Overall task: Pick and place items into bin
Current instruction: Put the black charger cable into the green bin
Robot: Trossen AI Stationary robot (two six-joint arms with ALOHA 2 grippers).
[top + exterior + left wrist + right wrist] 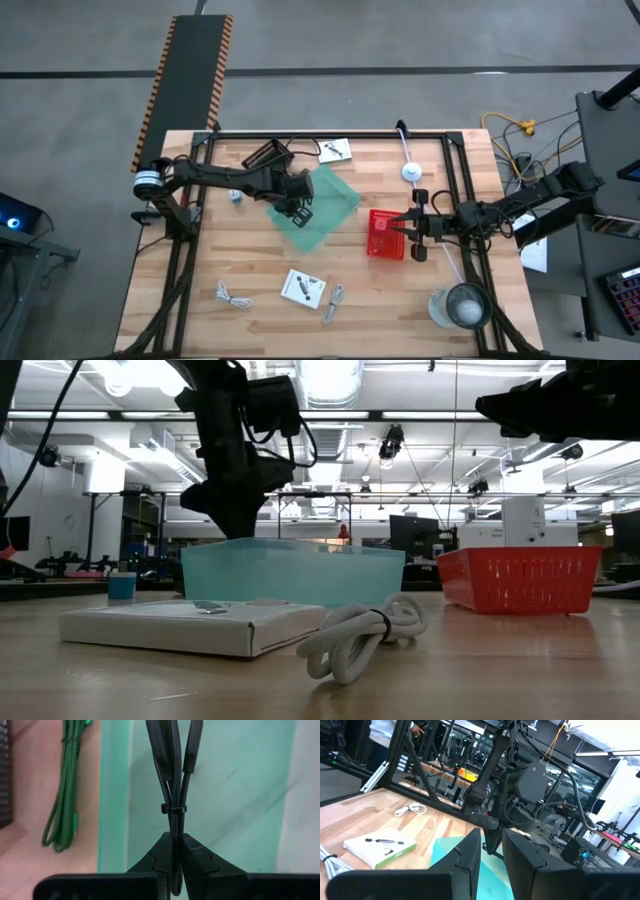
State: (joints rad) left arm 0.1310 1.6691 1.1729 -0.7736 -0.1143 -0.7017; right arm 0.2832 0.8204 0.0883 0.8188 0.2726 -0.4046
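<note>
My left gripper (173, 865) is closed on a limp, light black cable (172, 780) near its tie, center frame, above the bin (235, 795).

- Even, diffuse overhead light is seen across the wooden table (260, 270) in the high view; only short, soft shadows are cast beside the arms.
- Bright ceiling lights (150, 372) are blown out to white in the low view, and the left arm (235, 450) is rendered as a near silhouette against them.
- The coiled white cable (365, 635) close to the low camera is shown sharp; the room behind is softer.
- In the left wrist view, the teal bin (235, 795) is evenly lit, with a mild sheen on its floor; the green cord (62, 800) is slightly blurred.
- In the right wrist view, the near fingers (465, 855) are dark and soft; glare is seen at the bright upper corner.
</note>
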